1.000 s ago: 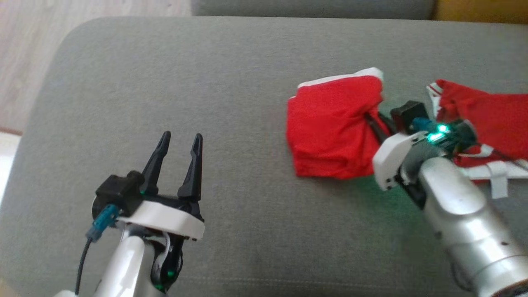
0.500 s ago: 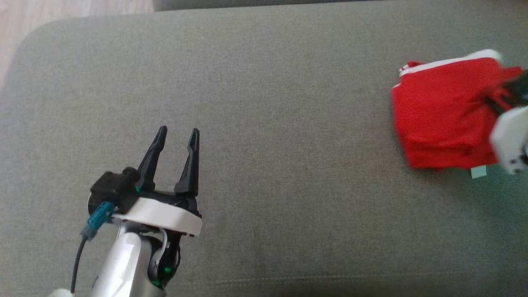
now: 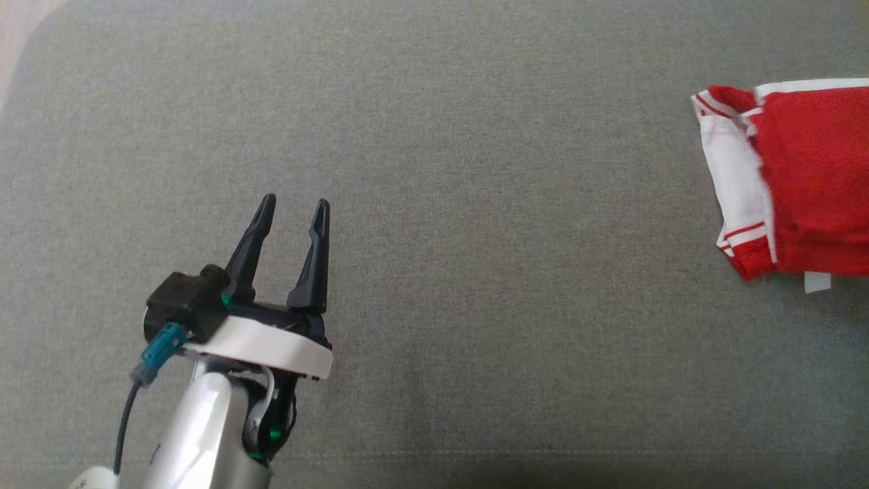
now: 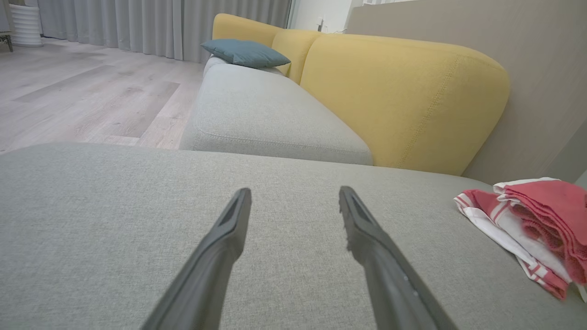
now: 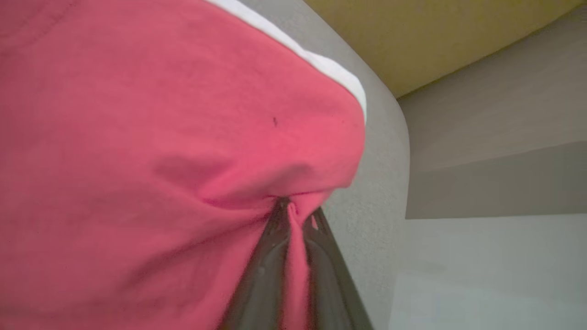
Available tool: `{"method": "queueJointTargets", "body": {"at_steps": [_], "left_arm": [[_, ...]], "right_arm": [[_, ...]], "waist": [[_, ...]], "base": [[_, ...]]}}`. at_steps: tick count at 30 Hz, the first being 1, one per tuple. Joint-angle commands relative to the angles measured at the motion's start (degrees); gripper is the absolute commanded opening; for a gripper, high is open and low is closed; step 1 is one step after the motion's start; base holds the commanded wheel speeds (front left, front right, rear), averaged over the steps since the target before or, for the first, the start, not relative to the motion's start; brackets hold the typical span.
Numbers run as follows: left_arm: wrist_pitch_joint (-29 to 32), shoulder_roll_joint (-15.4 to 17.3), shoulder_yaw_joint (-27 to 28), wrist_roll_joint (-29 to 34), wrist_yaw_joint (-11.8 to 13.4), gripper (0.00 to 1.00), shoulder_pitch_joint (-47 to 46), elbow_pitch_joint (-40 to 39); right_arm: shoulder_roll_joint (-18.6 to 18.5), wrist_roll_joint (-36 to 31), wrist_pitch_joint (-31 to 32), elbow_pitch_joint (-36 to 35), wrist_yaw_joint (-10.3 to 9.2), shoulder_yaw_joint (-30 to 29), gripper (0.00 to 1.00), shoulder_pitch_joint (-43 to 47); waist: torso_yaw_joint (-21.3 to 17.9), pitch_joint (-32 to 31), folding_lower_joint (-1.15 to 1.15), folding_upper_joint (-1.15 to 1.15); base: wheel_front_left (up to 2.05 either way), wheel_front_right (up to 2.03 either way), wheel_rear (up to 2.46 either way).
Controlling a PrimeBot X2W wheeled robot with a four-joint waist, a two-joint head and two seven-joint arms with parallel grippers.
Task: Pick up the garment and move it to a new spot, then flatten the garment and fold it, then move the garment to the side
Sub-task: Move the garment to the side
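**Head view.** The left hand (image 3: 294,201) sits at 7 o'clock over the grey cushion (image 3: 475,170), with its fingers spread and nothing between them. The garment (image 3: 808,176), red with white trim, lies folded on the cushion at 3 o'clock. The frame edge cuts it off, and it is well apart from the left hand.

**Left wrist view.** The spread fingers point toward 12 o'clock across bare cushion. The garment rests at 3 o'clock as a loose stack, and a white-striped under-layer juts toward 9 o'clock from beneath the red one. A yellow backrest (image 4: 403,96) stands at 1 o'clock.

**Right wrist view.** The right hand (image 5: 286,204), at 6 o'clock, has its fingers pressed together on a small pucker of red cloth. How many layers the pinch takes cannot be told. The cushion's rounded edge runs just beside the garment at 2 o'clock.

**Hazards (judged).**
- If the pinch holds the top layer alone, a sideways drag may peel that layer off while the woven cushion grips the lower ones, undoing the fold.
- So thin a pucker may slip free.
- Travel toward 2 o'clock may carry the stack over the edge.
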Motion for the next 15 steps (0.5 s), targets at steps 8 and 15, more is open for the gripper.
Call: {"method": "queueJointTargets", "body": {"at_steps": [8, 15], "left_arm": [[-0.35, 0.51, 2.01, 0.12, -0.36, 1.0, -2.78, -1.89], [-0.35, 0.51, 1.99, -0.05, -0.47, 1.0, -3.38, -1.74]], "right_arm": [[1.06, -7.02, 2.27, 0.58, -0.05, -8.58, 0.0, 1.26], [4.69, -10.32, 3.47, -0.91, -0.05, -15.63, 0.0, 4.04]], "waist": [[0.4, 1.69, 0.0, 0.0], [0.49, 2.76, 0.0, 0.0]], "base": [[0.0, 0.0, 0.0], [0.0, 0.0, 0.0]]}}
